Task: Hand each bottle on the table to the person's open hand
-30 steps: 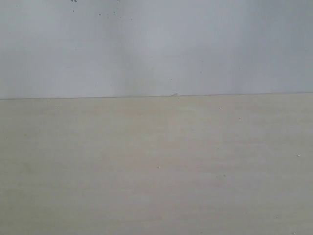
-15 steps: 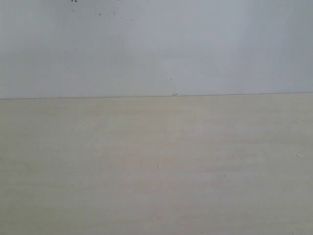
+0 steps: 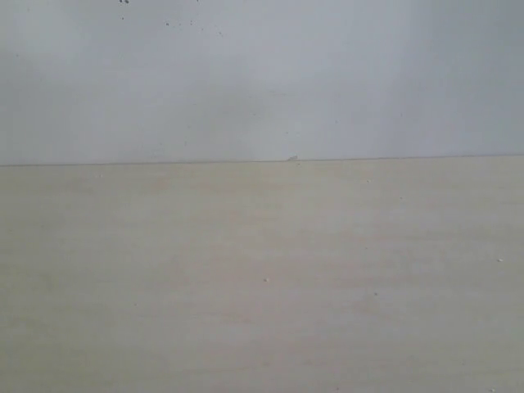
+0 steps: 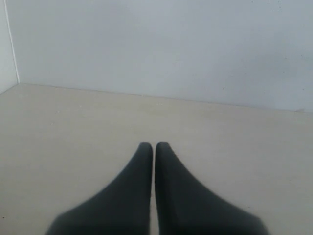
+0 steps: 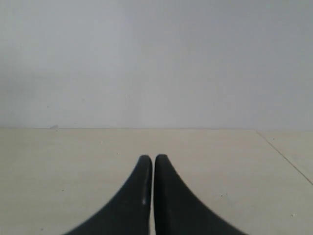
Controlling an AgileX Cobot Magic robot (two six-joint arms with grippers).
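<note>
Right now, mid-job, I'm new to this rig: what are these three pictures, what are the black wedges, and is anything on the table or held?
The machine is a two-armed robot. The exterior view comes from a camera off the arms: it shows only the pale table and the grey-white wall behind it. The other two come from a camera on each wrist. The black wedges are gripper fingers: the left gripper and the right gripper, each shut with nothing between them. No bottle and no open hand shows in any view.
</note>
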